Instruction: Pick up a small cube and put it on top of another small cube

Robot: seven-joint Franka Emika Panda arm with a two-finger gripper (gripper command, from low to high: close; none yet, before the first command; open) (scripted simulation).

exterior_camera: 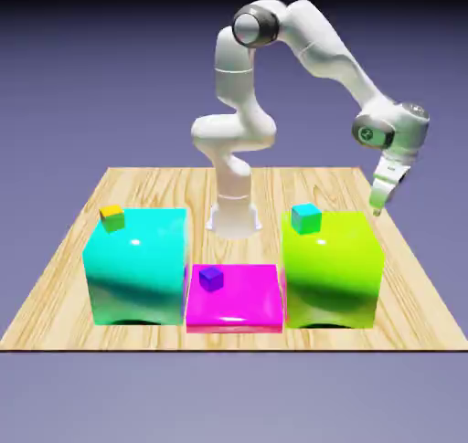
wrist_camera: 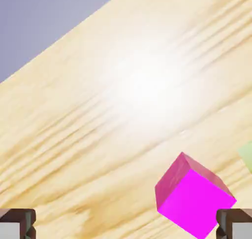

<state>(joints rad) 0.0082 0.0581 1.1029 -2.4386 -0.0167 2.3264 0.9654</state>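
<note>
A small cube (wrist_camera: 194, 196), magenta with one brighter face, lies on the wooden table (wrist_camera: 98, 134) in the hand view. It is low and right, just inside my right fingertip (wrist_camera: 235, 224). My gripper (wrist_camera: 126, 225) is open, both tips are wide apart, and nothing is held. In the exterior view the gripper (exterior_camera: 377, 208) hangs tilted above the table behind the lime block (exterior_camera: 331, 272), which hides that cube. Other small cubes show there: a teal one (exterior_camera: 306, 217) on the lime block and a blue-violet one (exterior_camera: 212, 279) on the flat magenta block (exterior_camera: 234, 300).
A big cyan block (exterior_camera: 137, 266) stands at the exterior view's left with a tiny yellow-orange cube (exterior_camera: 112, 216) on its top. A pale green sliver (wrist_camera: 247, 156) of the lime block shows at the hand view's right edge. The robot's base (exterior_camera: 232, 215) rises behind the blocks.
</note>
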